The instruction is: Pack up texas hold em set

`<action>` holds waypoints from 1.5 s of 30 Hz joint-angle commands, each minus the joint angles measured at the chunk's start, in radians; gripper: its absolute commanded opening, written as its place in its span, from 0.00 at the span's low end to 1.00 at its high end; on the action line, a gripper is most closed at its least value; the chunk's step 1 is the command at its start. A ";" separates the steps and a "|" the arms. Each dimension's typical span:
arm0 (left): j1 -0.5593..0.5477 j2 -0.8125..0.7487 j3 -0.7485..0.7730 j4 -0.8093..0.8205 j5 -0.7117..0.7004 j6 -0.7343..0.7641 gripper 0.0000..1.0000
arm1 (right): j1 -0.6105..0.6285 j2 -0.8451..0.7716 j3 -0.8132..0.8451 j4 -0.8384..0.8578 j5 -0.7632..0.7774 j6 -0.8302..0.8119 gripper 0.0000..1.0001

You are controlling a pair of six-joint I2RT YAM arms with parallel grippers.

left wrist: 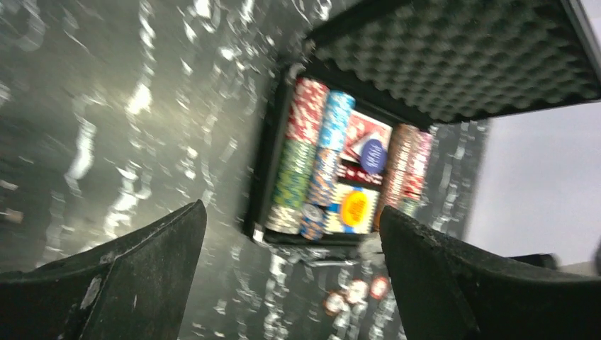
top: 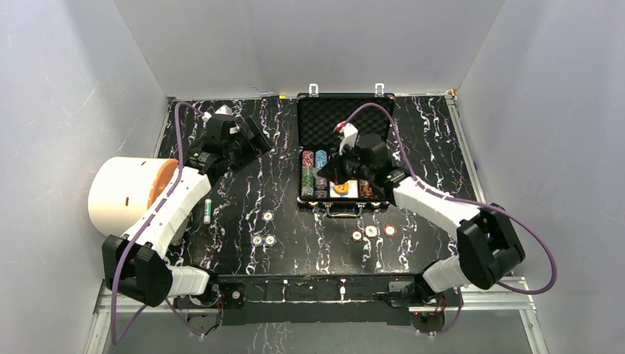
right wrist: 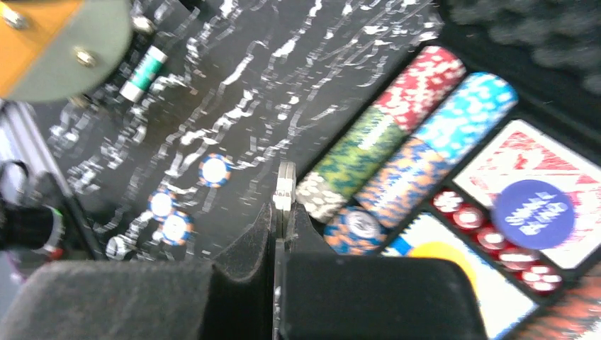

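The black briefcase (top: 346, 110) lies open at the table's back centre, foam lid up. Its tray holds rows of multicoloured chips (top: 313, 173), a red card deck (right wrist: 524, 159), a blue round button (right wrist: 531, 212) and small red pieces (right wrist: 489, 230). My right gripper (top: 329, 177) hovers over the tray's near left corner, shut on a pale poker chip (right wrist: 284, 185) held edge-on. My left gripper (top: 254, 136) is open and empty, raised over the far left of the table and facing the case (left wrist: 453, 57). Three loose chips (top: 267, 217) lie left of centre and three more (top: 371, 231) lie in front of the case.
A big white drum with an orange face (top: 125, 193) lies at the left edge beside my left arm. A small green-and-white cylinder (top: 208, 211) lies near it. White walls close in the black marbled table on three sides.
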 commanded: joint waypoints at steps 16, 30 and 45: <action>0.038 -0.170 -0.134 0.052 -0.479 0.480 0.92 | 0.033 0.301 0.279 -0.329 -0.320 -0.887 0.00; 0.039 -0.189 -0.187 0.091 -0.418 0.465 0.94 | 0.070 0.371 0.335 -0.364 -0.180 -0.941 0.00; 0.039 -0.182 -0.199 0.096 -0.406 0.468 0.95 | 0.072 0.425 0.415 -0.457 -0.055 -0.894 0.35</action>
